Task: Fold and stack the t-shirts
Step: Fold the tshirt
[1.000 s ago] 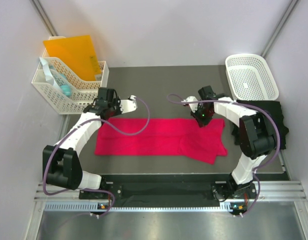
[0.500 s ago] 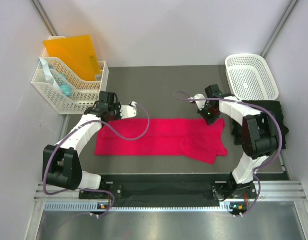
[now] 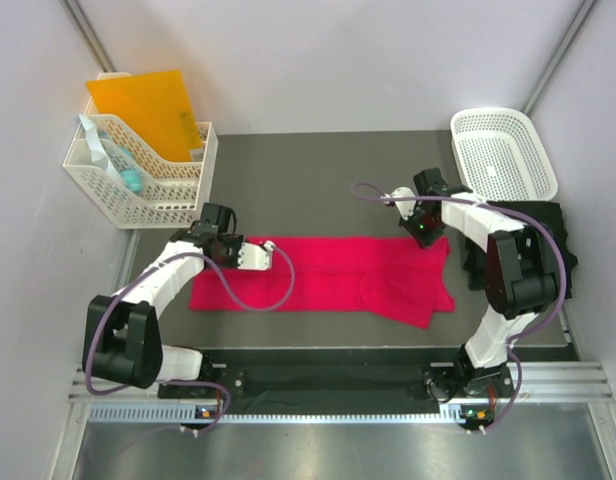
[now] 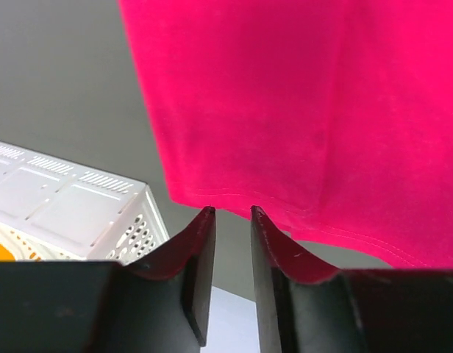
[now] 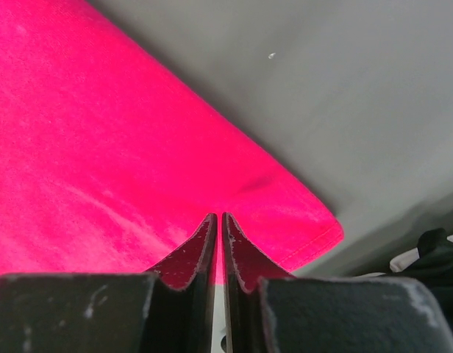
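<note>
The pinkish-red t-shirt (image 3: 318, 275) lies folded into a long strip across the dark mat; its neck label is not visible. My left gripper (image 3: 219, 240) hangs at the strip's far left corner. In the left wrist view its jaws stand slightly apart and empty (image 4: 229, 212), tips just short of the shirt's hem (image 4: 285, 110). My right gripper (image 3: 425, 231) is over the far right corner. In the right wrist view its jaws (image 5: 217, 218) are nearly closed above the red cloth (image 5: 101, 147). The black t-shirt (image 3: 548, 235) lies crumpled at the right edge.
A white lattice basket (image 3: 503, 155) stands at the back right. A white organizer (image 3: 138, 185) with an orange folder (image 3: 143, 105) stands at the back left, and also shows in the left wrist view (image 4: 65, 213). Black cloth (image 5: 436, 246) lies close to the right gripper.
My left gripper has come nearer and down, from beside the organizer to the shirt's far left corner. My right gripper has shifted right along the far edge to the right corner.
</note>
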`<state>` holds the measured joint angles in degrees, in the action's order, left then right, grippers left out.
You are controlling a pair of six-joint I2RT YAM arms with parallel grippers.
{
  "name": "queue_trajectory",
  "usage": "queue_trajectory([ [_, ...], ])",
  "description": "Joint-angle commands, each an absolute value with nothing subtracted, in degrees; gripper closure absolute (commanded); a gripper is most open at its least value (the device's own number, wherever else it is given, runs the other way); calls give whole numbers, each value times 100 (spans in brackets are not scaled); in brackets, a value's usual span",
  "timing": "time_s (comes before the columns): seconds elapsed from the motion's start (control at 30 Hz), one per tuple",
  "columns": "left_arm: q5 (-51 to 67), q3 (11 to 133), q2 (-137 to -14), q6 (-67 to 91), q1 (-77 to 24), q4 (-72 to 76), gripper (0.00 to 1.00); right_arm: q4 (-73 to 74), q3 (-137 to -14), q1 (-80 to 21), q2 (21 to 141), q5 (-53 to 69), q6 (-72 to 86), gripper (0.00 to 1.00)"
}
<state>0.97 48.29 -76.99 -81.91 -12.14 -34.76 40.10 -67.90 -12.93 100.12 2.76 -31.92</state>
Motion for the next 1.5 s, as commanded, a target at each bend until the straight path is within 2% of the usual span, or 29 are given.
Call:
queue_trajectory([
  [0.0, 80, 4650, -7479, -8341, -1169, -3612, 62, 4017, -6847, -1195, 9650, 185, -3225, 93],
  [0.07, 53, 4588, -7479, -8323, -1117, -3630, 53, 4017, -6855, -1195, 9668, 176, -3226, 92],
  [0.23, -211, 4290, -7479, -8533, -923, -3411, 51, 3999, -6899, -1187, 9721, 220, -3173, 92],
  [0.83, -114, 4219, -8121, -8437, -562, -2892, 53, 4034, -6970, -1187, 9738, 264, -3155, 92],
  [0.87, -114, 4210, -8147, -8420, -562, -2874, 56, 4043, -6970, -1187, 9738, 255, -3155, 92],
  [0.93, -105, 4227, -8200, -8402, -562, -2909, 71, 4052, -6961, -1187, 9756, 272, -3146, 92],
  [1.0, -114, 4245, -8235, -8402, -562, -2927, 100, 4043, -6952, -1187, 9765, 281, -3138, 92],
  [1.47, -298, 4728, -8060, -8640, -501, -3454, 100, 4008, -6873, -1187, 9826, 299, -3155, 92],
])
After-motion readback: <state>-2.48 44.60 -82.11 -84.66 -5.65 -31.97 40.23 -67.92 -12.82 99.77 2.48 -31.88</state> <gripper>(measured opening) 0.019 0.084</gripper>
